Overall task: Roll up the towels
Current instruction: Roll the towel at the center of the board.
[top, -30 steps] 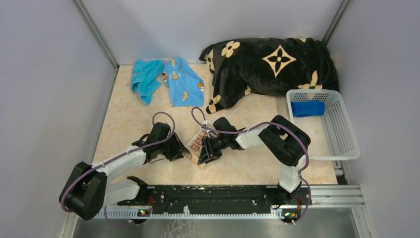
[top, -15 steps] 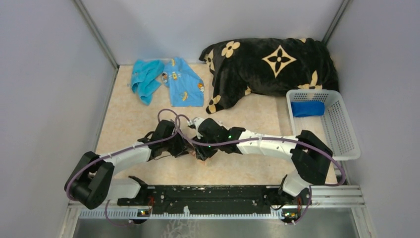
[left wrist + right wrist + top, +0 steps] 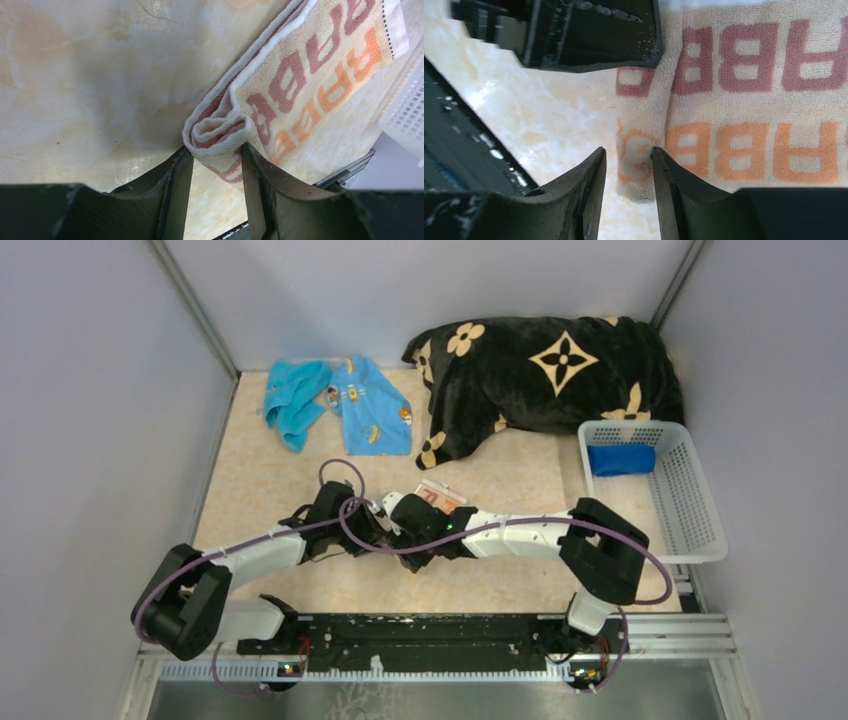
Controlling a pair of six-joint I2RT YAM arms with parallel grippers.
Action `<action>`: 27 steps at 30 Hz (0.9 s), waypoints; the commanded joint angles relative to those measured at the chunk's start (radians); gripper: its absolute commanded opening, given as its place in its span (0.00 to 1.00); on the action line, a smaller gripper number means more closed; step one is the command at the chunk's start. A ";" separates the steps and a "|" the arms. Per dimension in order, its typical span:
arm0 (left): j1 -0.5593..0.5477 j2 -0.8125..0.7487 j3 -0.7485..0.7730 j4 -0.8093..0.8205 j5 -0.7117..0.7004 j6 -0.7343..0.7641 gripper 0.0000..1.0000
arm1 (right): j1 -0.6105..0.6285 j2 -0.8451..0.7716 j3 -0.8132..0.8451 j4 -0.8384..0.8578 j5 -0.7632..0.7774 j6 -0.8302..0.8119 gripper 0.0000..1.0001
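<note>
The striped towel with RABBIT lettering (image 3: 310,90) lies on the table, its near end curled into a small roll (image 3: 217,132). My left gripper (image 3: 216,150) is shut on that roll, with a fingertip pressing on each side. My right gripper (image 3: 628,152) stands open around the roll's other end (image 3: 641,150); one finger touches the cloth and the other stands apart from it. In the top view both grippers, left (image 3: 368,530) and right (image 3: 405,530), meet over the towel (image 3: 440,494), which is mostly hidden. A turquoise towel (image 3: 292,400) and a printed light blue towel (image 3: 372,410) lie at the back left.
A white basket (image 3: 700,510) at the right holds a rolled dark blue towel (image 3: 620,458). A big black blanket with tan flowers (image 3: 550,370) fills the back right. The arms' black base rail (image 3: 430,635) runs along the near edge.
My right arm has stretched out to the left over the striped towel, and its jaws have opened somewhat. The towel's near end now sits between both grippers. The left arm has barely moved.
</note>
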 commanded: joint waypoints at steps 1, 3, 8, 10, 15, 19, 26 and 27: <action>-0.008 0.055 -0.031 -0.110 -0.088 0.027 0.49 | 0.012 0.053 -0.003 0.035 0.040 -0.051 0.40; -0.008 0.057 -0.029 -0.111 -0.087 0.026 0.49 | 0.017 0.066 -0.004 0.030 0.046 -0.057 0.40; -0.008 0.060 -0.022 -0.114 -0.093 0.028 0.49 | 0.049 0.109 0.007 -0.015 0.109 -0.074 0.40; -0.008 0.061 -0.017 -0.116 -0.093 0.027 0.49 | 0.069 0.132 0.017 -0.047 0.164 -0.084 0.41; -0.009 0.066 -0.018 -0.108 -0.097 0.013 0.49 | 0.138 0.210 0.039 -0.122 0.318 -0.107 0.41; -0.008 0.081 -0.019 -0.092 -0.089 0.004 0.49 | 0.159 0.265 0.052 -0.145 0.350 -0.099 0.37; -0.006 0.013 -0.024 -0.090 -0.087 -0.008 0.55 | 0.130 0.250 0.054 -0.099 0.133 -0.111 0.05; -0.005 -0.018 -0.023 -0.106 -0.101 -0.015 0.57 | 0.118 0.232 0.044 -0.072 0.069 -0.110 0.04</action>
